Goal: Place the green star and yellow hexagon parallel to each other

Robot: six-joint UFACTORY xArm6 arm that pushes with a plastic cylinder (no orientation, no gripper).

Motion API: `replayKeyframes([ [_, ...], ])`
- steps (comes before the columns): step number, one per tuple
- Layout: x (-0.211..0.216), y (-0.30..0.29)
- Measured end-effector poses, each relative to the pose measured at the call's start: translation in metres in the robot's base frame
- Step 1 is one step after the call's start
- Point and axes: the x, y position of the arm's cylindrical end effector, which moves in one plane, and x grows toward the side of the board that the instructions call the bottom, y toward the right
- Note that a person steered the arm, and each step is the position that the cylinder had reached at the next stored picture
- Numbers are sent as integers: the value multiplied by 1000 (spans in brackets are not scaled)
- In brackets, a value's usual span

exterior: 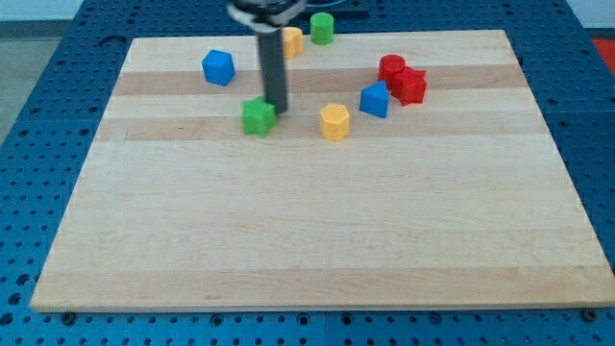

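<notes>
The green star [257,117] lies on the wooden board [317,231], left of centre in the upper part. The yellow hexagon [334,122] lies to its right, at about the same height in the view, with a gap between them. My rod comes down from the view's top, and my tip [277,107] stands right at the green star's upper right side, touching or nearly touching it.
A blue cube [218,67] lies at the upper left. A yellow block [292,41] is partly behind the rod, next to a green cylinder [322,28] at the top edge. A blue block [375,99], a red cylinder [391,68] and a red star [409,86] cluster at the right.
</notes>
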Motion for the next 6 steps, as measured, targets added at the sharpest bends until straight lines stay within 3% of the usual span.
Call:
replayKeyframes([
  [1,0,6],
  [5,12,156],
  [6,12,165],
])
